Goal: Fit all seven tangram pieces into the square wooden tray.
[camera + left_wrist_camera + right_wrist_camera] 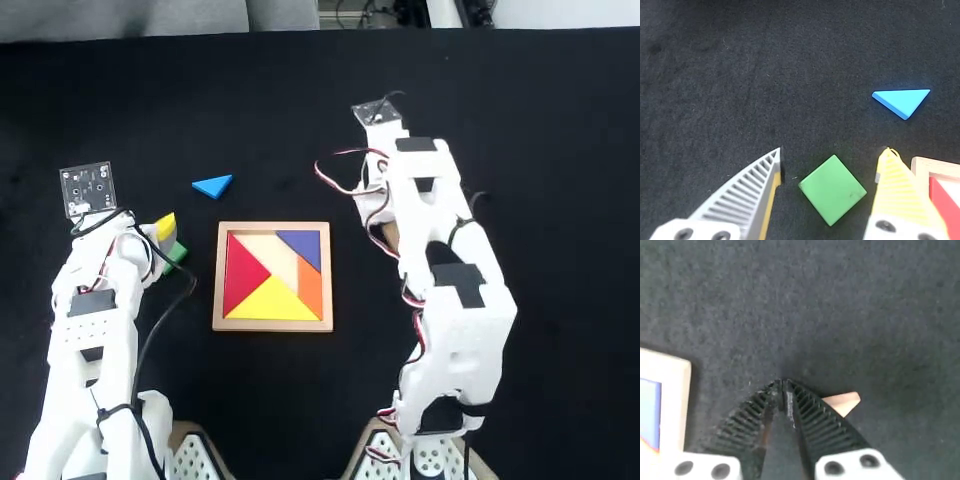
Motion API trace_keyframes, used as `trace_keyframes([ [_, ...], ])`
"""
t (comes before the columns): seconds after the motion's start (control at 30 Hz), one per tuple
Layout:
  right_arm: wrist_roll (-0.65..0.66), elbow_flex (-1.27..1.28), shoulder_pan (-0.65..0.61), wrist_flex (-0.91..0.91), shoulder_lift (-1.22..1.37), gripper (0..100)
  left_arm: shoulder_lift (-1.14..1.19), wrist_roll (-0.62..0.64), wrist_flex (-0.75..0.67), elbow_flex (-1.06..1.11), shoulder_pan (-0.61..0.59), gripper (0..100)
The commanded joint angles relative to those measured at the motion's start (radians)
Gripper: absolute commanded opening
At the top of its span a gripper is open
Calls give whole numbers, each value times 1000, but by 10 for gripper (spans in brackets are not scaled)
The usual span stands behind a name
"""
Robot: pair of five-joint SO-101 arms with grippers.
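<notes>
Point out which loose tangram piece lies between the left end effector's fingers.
The green square, lying flat between the fingers of the open left end effector. The blue triangle lies beyond the fingertips, off to one side.

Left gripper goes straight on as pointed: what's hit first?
Likely the bare table top beyond the green square, which lies between the left gripper's open fingers; height above it is unclear. The blue triangle sits off to one side.
</notes>
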Motion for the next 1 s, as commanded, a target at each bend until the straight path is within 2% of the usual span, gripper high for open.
trace_keyframes([
  [0.0,14,-51,12,68,-16,11,0,5,-23,-10,2,300],
  [0.23,51,68,6,57,-148,11,0,5,-23,-10,2,300],
  [0.53,48,572,11,-250,-676,11,0,5,-23,-10,4,300],
  [0.6,48,633,11,-273,-746,13,0,5,-23,-10,4,300],
  [0.67,25,633,11,-230,-754,40,0,5,-23,-10,4,300],
  [0.83,-49,524,11,-101,-634,193,0,5,-23,-10,4,300],
  [0.97,-97,437,12,-95,-496,209,0,5,-23,-10,2,300],
])
